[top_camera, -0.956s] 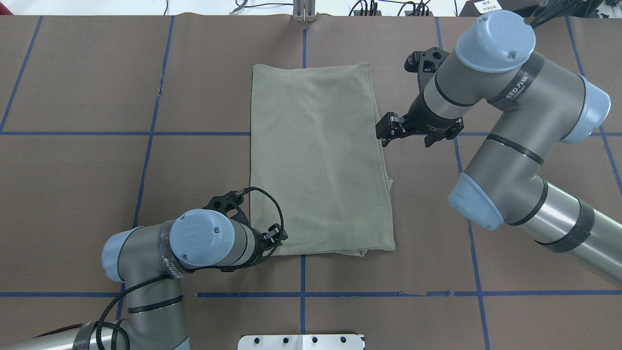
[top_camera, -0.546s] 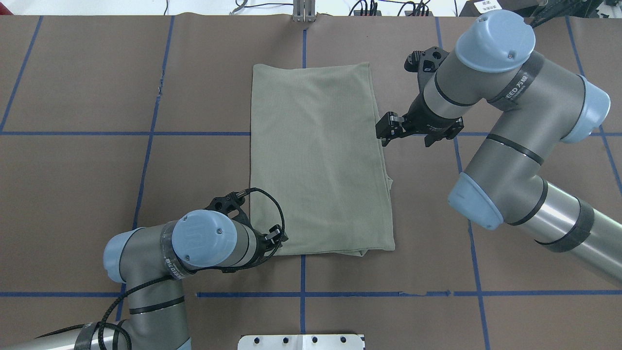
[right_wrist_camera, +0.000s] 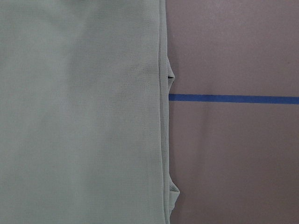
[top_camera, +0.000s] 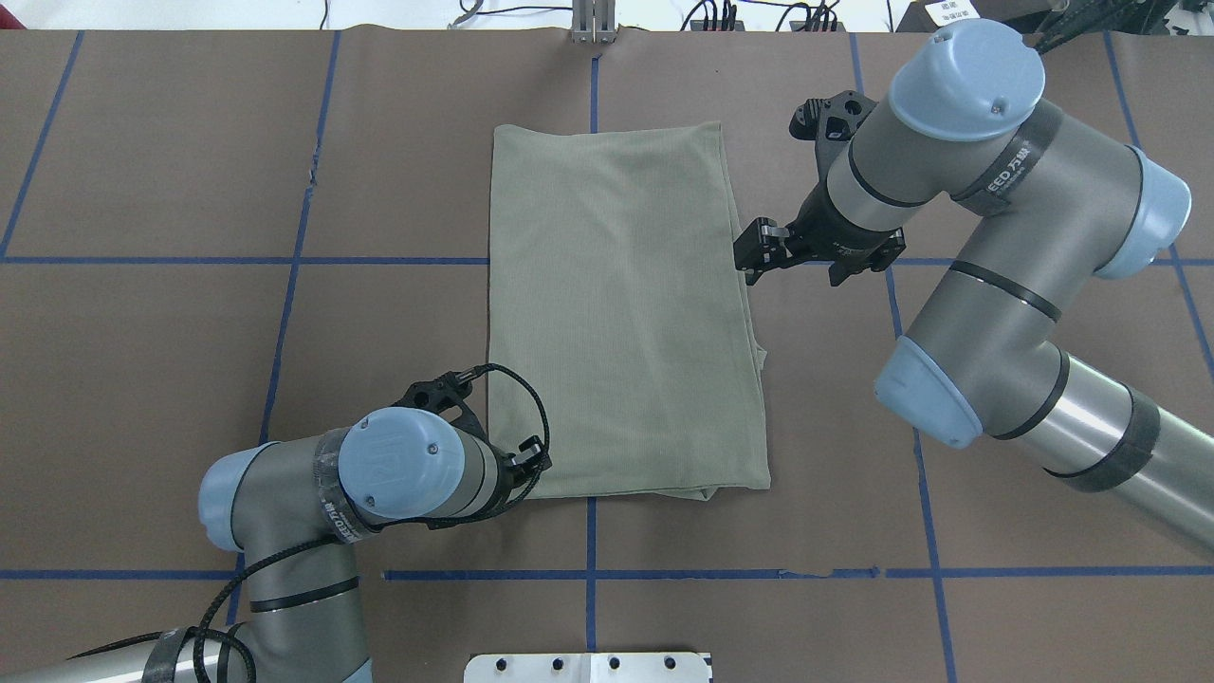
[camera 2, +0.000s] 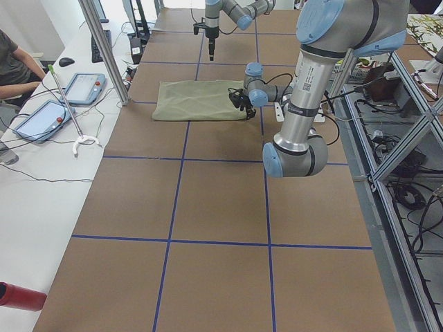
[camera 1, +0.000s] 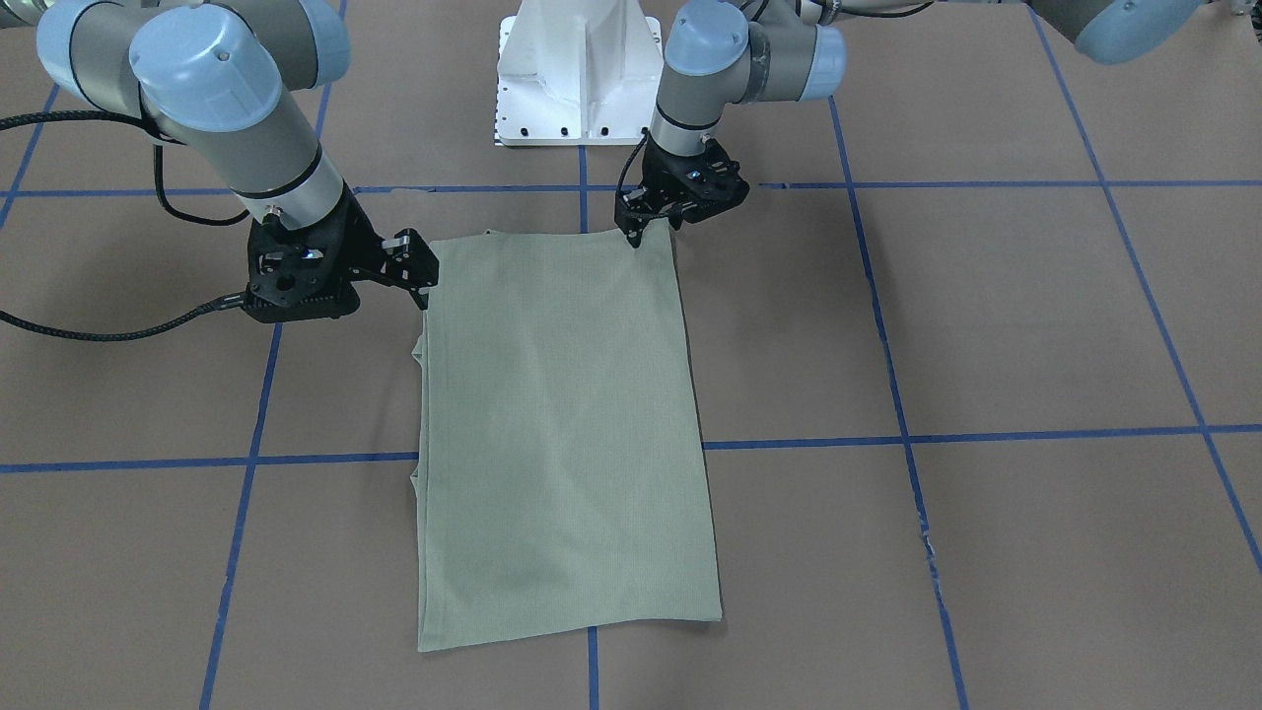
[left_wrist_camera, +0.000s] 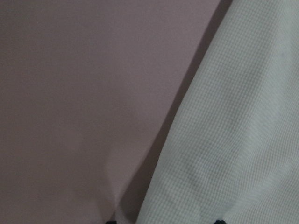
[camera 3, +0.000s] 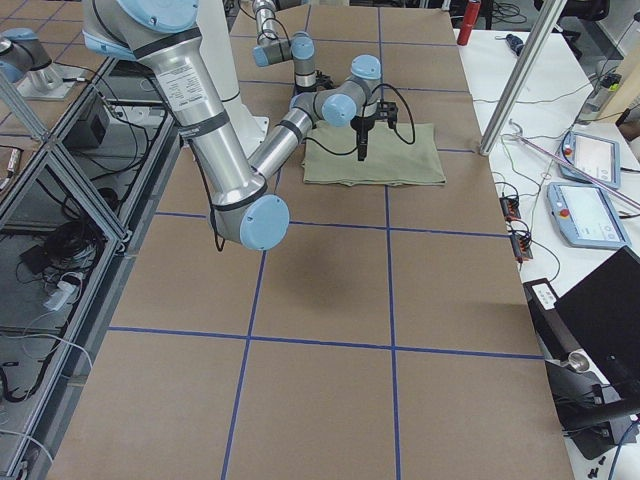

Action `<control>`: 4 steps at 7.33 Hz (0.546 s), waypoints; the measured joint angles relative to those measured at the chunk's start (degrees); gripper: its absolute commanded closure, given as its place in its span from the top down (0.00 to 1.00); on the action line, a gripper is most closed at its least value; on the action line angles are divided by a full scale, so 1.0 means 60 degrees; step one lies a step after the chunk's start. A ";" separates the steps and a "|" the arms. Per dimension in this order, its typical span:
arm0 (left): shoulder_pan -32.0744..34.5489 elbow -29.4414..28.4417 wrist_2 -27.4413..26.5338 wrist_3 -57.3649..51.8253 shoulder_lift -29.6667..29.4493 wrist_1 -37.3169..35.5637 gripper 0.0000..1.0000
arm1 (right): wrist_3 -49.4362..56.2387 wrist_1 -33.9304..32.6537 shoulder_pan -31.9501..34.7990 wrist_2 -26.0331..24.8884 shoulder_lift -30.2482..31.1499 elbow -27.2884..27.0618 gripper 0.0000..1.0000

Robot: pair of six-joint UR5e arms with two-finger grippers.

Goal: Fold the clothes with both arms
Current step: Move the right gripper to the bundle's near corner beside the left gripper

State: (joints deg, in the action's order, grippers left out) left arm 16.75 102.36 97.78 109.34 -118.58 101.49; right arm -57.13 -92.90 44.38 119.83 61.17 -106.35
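I think the left gripper [top_camera: 533, 465] should take all layers of the near corner together and then rise slowly. Its tips appear spread at the near left corner of the shirt [top_camera: 616, 304], which lies folded flat on the table [top_camera: 190, 332]. Farther out, the right gripper [top_camera: 754, 256] stands just beside the shirt's right edge; it is spread.

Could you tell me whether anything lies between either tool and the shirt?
Nothing visible does. The left tool is right at the shirt's corner on the robot's near left, and the right tool is just beside its right edge. Only bare table shows around them.
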 measured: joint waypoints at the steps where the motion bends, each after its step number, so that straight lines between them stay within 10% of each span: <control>1: 0.0001 0.0011 -0.0005 0.0000 -0.0005 -0.0017 0.68 | 0.0000 0.0000 0.0000 -0.0003 0.0000 0.0000 1.00; 4: -0.0016 0.0026 -0.0008 0.0000 -0.0026 -0.0016 0.66 | 0.0006 0.0000 0.0005 -0.0005 0.0016 0.0000 1.00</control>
State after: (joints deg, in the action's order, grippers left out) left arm 16.65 102.52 97.73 109.34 -118.74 101.39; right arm -57.09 -92.90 44.42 119.80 61.27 -106.35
